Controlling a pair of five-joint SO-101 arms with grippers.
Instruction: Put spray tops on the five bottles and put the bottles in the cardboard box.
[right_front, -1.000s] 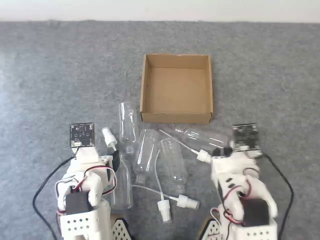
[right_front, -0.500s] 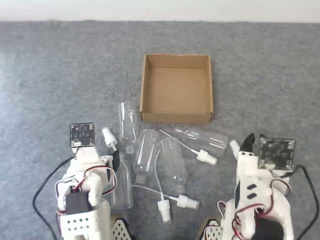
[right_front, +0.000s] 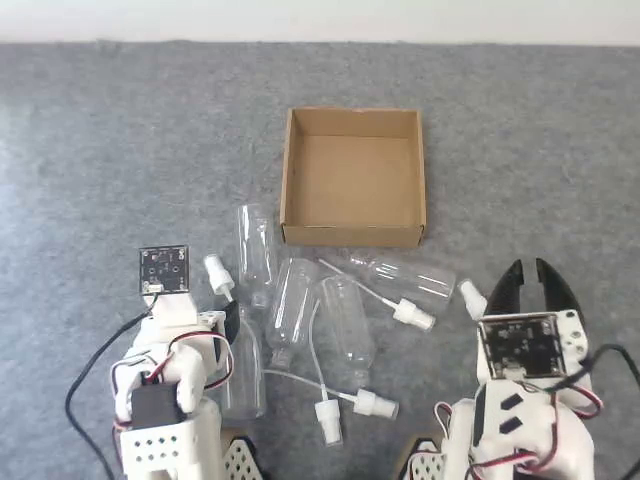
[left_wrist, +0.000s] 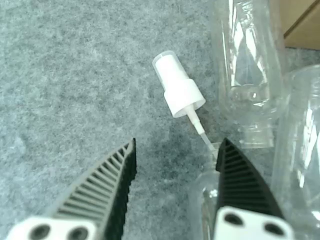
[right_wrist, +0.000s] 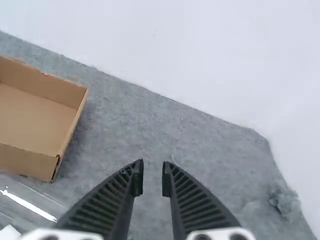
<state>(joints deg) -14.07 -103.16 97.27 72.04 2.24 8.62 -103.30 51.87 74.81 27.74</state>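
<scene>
- My left tool (left_wrist: 178, 145) is spread wide and pinching nothing, low over the grey felt counter (right_front: 100, 150).
- A white plastic spray top (left_wrist: 177, 92) lies just ahead of it, and its thin tube runs back between my fingers.
- My right tool (right_front: 530, 268) is raised, its fingers nearly together with a narrow slit between them, gripping nothing.
- Another white spray top (right_front: 470, 298) lies on the counter just beside it.
- The clear plastic bottles (right_front: 348, 320) lie on their sides on the counter, in front of the brown cardboard box (right_front: 352, 236).
- Long-tubed spray tops (right_front: 375, 405) lie loose among them.
</scene>
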